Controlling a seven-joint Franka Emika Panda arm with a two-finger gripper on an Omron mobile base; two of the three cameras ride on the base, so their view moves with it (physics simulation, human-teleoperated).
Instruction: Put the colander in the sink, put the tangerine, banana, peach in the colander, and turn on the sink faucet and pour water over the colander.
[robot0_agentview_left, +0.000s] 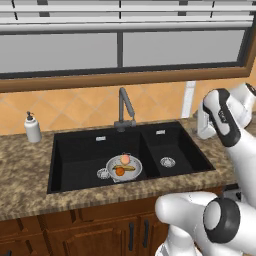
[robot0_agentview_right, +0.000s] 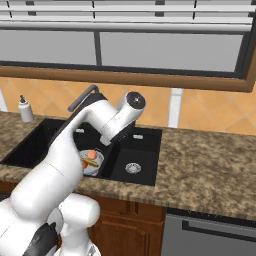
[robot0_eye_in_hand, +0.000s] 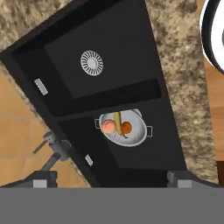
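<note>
From the left base view, the colander (robot0_agentview_left: 124, 167) sits in the sink (robot0_agentview_left: 75, 150) with the peach (robot0_agentview_left: 125, 158), banana (robot0_agentview_left: 127, 168) and tangerine (robot0_agentview_left: 119, 171) inside, so the loading looks done and the sink faucet (robot0_agentview_left: 125, 107) is the step in hand.

From the right base view, the arm reaches over the basins; the colander (robot0_agentview_right: 92, 161) lies below it.

In the hand view, the hand (robot0_eye_in_hand: 111, 177) hangs released, holding nothing, well above the colander (robot0_eye_in_hand: 127, 127). The faucet (robot0_eye_in_hand: 54, 151) stands off to its side; the next move likely calls for coming down to its lever.
</note>
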